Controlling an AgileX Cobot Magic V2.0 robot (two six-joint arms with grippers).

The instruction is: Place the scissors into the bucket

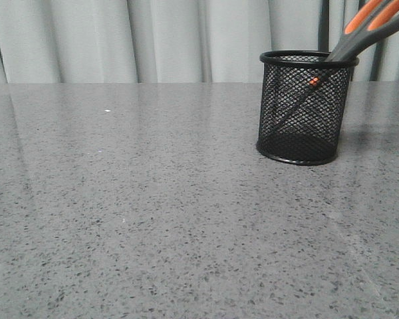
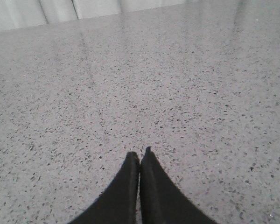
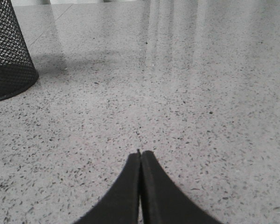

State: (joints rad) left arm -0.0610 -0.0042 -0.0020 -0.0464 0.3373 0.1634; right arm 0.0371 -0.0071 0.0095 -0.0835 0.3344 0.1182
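Observation:
The black wire-mesh bucket (image 1: 305, 107) stands upright on the grey speckled table at the right of the front view. The scissors (image 1: 366, 30) lean inside it, blades down behind the mesh, orange pivot dot showing through, grey and orange handles sticking out over the rim toward the upper right. My right wrist view catches the bucket (image 3: 8, 56) at its edge, well away from my right gripper (image 3: 140, 153), which is shut with nothing in it. My left gripper (image 2: 139, 152) is shut too, empty, over bare table. Neither gripper appears in the front view.
The speckled grey table (image 1: 153, 219) stretches wide to the left and front of the bucket. Pale curtains (image 1: 153, 40) hang behind the table's far edge.

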